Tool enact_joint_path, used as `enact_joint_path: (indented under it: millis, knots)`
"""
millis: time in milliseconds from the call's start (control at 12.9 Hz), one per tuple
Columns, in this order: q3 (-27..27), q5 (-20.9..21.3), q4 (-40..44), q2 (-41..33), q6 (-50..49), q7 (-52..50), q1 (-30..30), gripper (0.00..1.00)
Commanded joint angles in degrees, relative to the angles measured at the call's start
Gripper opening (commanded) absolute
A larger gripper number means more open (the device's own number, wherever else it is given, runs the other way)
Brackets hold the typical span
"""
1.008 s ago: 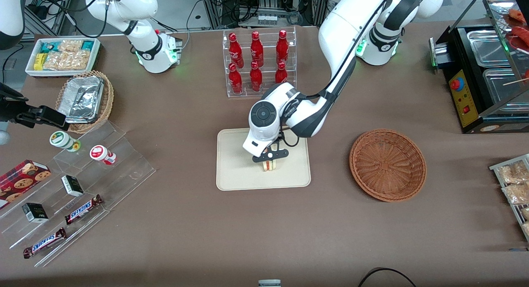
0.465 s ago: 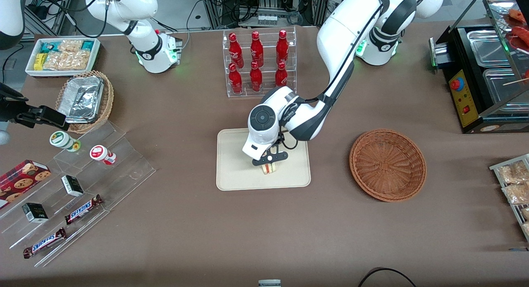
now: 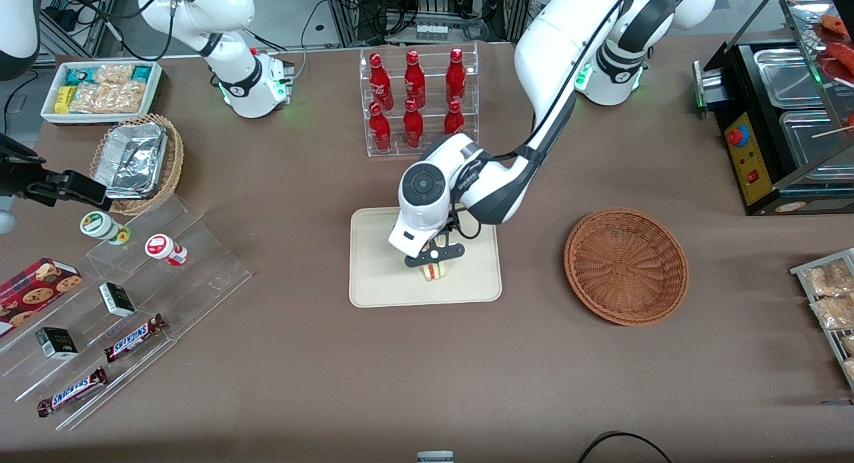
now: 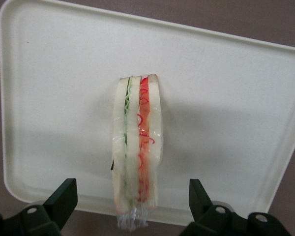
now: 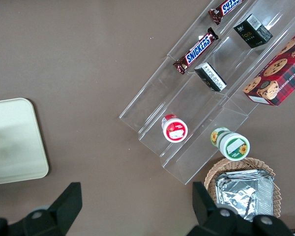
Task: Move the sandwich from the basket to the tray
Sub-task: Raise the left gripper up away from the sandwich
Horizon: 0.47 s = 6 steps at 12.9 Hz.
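The sandwich (image 3: 435,271) stands on its edge on the cream tray (image 3: 380,276), its red, orange and green layers facing up. In the left wrist view the sandwich (image 4: 137,147) rests on the tray (image 4: 226,98) near its rim. My left gripper (image 3: 434,261) hovers just above it, open. Its fingers (image 4: 64,196) stand wide apart on either side of the sandwich and touch neither face. The gripper (image 4: 131,187) holds nothing. The reddish-brown basket (image 3: 626,266) sits empty beside the tray, toward the working arm's end.
A clear rack of red bottles (image 3: 417,103) stands farther from the front camera than the tray. A stepped acrylic stand with snacks (image 3: 133,296), a tan basket of foil trays (image 3: 137,159) and a white bin (image 3: 100,89) lie toward the parked arm's end. A black appliance (image 3: 787,116) stands toward the working arm's end.
My left wrist has shifted slightly toward the parked arm's end. The sandwich stays in nearly the same spot on the tray.
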Motion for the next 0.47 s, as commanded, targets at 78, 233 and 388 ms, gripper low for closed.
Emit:
enact_joint_path:
  millis: [78, 233, 388]
  knots:
    - [0.6, 0.8, -0.4, -5.7, -4.9, 3.8, -0.3, 1.0]
    - [0.5, 0.5, -0.7, -8.6, -8.0, 8.5, 2.4, 1.0]
    - [0.5, 0.6, -1.0, -11.3, -11.2, 15.9, 3.6, 1.0]
